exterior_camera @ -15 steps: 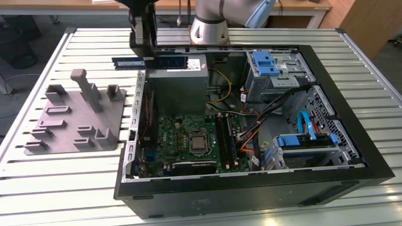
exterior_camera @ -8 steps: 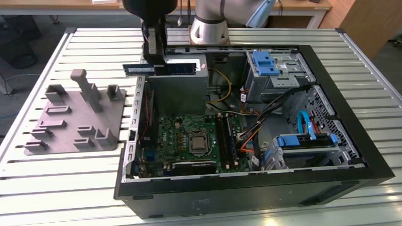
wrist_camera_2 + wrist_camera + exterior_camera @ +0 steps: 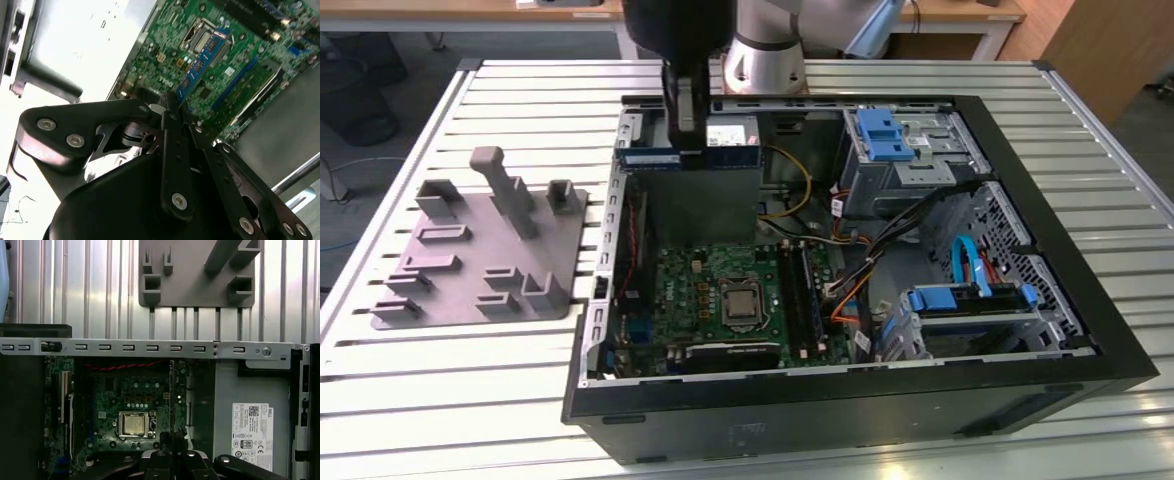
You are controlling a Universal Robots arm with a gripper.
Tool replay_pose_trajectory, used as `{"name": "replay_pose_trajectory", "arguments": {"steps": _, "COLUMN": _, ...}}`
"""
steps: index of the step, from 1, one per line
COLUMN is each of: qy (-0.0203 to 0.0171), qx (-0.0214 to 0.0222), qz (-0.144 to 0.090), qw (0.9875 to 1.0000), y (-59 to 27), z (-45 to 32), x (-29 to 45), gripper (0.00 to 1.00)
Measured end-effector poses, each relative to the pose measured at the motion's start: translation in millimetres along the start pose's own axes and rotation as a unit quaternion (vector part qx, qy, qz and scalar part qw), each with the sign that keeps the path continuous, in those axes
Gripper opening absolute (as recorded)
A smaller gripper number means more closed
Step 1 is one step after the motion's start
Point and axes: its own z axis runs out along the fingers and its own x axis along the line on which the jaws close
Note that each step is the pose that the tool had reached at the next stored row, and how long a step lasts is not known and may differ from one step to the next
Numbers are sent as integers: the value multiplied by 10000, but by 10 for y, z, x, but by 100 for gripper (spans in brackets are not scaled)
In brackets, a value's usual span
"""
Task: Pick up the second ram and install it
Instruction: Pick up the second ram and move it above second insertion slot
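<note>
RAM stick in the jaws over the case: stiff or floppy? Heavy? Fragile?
Likely stiff: the second ram juts straight out from the gripper with no visible sag. Probably light for its length, since it is a thin, flat strip. Likely fragile: it is a bare circuit strip with exposed parts, so knocks or twisting could damage it.

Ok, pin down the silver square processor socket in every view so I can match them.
Exterior view: silver square processor socket, mid green motherboard, inside the open case.
Second wrist view: socket partly behind the blue-green ram strip the tool grips.
First wrist view: socket close beyond the tool.
Shared landmark: the green motherboard around it.
</note>
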Motion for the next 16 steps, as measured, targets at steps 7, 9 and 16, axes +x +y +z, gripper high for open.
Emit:
{"name": "replay_pose_trajectory", "arguments": {"steps": 7, "qy": 0, "qx": 0, "qz": 0, "qw": 10000, "y": -166, "z": 125, "x": 120, "gripper": 14}}
{"name": "replay_pose_trajectory", "arguments": {"steps": 9, "qy": 1, "qx": -1, "qz": 0, "qw": 10000, "y": -192, "z": 159, "x": 172, "gripper": 14}}
{"name": "replay_pose_trajectory", "arguments": {"steps": 16, "qy": 1, "qx": 0, "qz": 0, "qw": 10000, "y": -368, "z": 285, "x": 259, "gripper": 14}}
